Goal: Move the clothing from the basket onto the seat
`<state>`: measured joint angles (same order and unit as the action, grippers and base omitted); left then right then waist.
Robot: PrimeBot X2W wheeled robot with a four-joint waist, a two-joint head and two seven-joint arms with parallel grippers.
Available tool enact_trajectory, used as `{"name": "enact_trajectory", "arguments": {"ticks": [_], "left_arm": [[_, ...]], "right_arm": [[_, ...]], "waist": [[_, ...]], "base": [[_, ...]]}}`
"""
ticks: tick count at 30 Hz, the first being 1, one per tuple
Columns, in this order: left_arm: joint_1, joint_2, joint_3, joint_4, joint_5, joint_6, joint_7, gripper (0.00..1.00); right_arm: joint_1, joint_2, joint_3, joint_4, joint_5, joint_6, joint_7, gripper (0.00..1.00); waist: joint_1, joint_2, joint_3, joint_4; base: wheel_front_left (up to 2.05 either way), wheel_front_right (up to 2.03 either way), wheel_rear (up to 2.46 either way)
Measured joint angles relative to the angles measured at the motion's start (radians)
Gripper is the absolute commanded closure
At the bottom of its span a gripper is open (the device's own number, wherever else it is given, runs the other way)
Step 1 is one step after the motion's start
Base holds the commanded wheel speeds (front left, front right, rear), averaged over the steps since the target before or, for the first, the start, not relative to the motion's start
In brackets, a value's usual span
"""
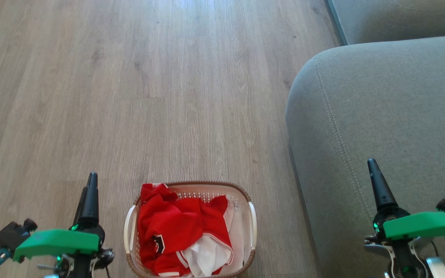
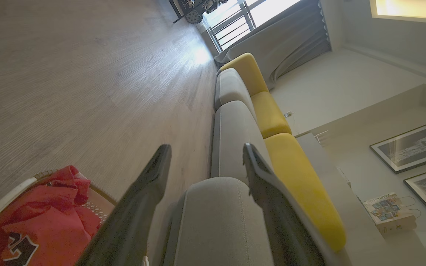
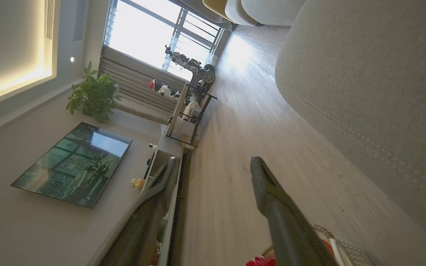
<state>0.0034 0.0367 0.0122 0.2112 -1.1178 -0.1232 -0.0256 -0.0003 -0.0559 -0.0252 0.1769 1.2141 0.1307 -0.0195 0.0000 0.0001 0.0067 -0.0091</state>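
While the clothing (image 1: 168,227) sits in the basket (image 1: 252,216) just right of our left gripper (image 2: 205,147), we hold our right gripper (image 3: 213,159) over the seat (image 1: 381,116); both spread apart, empty.

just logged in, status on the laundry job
Left gripper, right gripper open, empty. Clothing in basket on floor, left of seat. No obstruction seen.

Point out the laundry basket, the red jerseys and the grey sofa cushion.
laundry basket (image 1: 203,183): head view, on the far side of its brown rim.
red jerseys (image 1: 168,226): head view, on the red fabric of the top one.
grey sofa cushion (image 1: 400,108): head view, on its bare top surface.
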Motion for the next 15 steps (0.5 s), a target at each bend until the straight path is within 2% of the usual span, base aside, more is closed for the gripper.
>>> {"name": "enact_trajectory", "arguments": {"ticks": [15], "left_arm": [[0.0,0.001,-0.005,-0.022,0.247,0.0,-0.042,0.0]], "right_arm": [[-0.001,-0.015,0.032,-0.016,-0.245,0.0,-0.045,0.0]], "waist": [[0.0,0.0,0.001,-0.004]], "base": [[0.0,0.0,0.0]]}}
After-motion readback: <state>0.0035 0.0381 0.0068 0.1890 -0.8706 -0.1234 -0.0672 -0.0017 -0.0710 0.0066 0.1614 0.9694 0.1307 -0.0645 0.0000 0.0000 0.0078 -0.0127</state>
